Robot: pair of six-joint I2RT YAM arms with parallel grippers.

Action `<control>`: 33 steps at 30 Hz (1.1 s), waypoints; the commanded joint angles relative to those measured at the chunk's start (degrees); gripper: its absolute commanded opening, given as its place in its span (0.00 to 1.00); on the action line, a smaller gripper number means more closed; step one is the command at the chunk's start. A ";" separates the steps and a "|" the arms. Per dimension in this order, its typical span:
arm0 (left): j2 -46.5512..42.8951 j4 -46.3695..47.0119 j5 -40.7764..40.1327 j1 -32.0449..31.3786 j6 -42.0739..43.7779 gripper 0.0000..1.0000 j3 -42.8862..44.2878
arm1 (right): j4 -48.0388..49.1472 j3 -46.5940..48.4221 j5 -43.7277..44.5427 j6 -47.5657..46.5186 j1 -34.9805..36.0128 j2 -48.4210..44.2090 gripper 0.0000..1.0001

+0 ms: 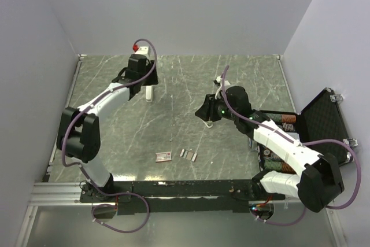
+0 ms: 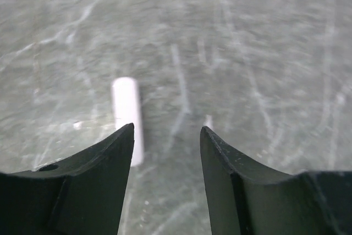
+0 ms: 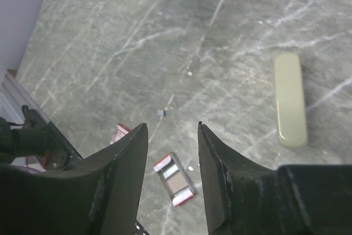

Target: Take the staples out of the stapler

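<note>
The stapler (image 3: 290,98) lies flat on the table with its olive-green top up, to the right of my right gripper (image 3: 172,125) and apart from it. That gripper is open and empty, held above the table. Below its fingertips an open tray with red ends (image 3: 177,179) holds silver-grey staples (image 3: 169,170). It shows as grey strips in the top view (image 1: 188,154). My left gripper (image 2: 166,127) is open and empty, well above the far table. A white elongated piece (image 2: 127,116) lies just beyond its left finger.
A small red-and-white flat box (image 1: 163,155) lies near the front edge, left of the tray. A tiny grey bit (image 3: 160,112) lies on the table. An open black case (image 1: 324,122) stands at the right edge. Grey walls enclose the table.
</note>
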 commanded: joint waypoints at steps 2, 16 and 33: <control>-1.65 -2.90 9.34 -4.84 5.31 0.56 4.52 | -5.55 1.64 3.75 -1.36 0.19 -3.50 0.49; 15.83 -1.15 16.12 -15.91 4.26 0.34 20.00 | -2.84 -8.46 4.72 3.73 0.19 -2.19 0.00; 30.96 2.63 20.78 -21.63 1.45 0.27 24.75 | 3.50 -5.57 9.12 8.47 -0.77 15.38 0.00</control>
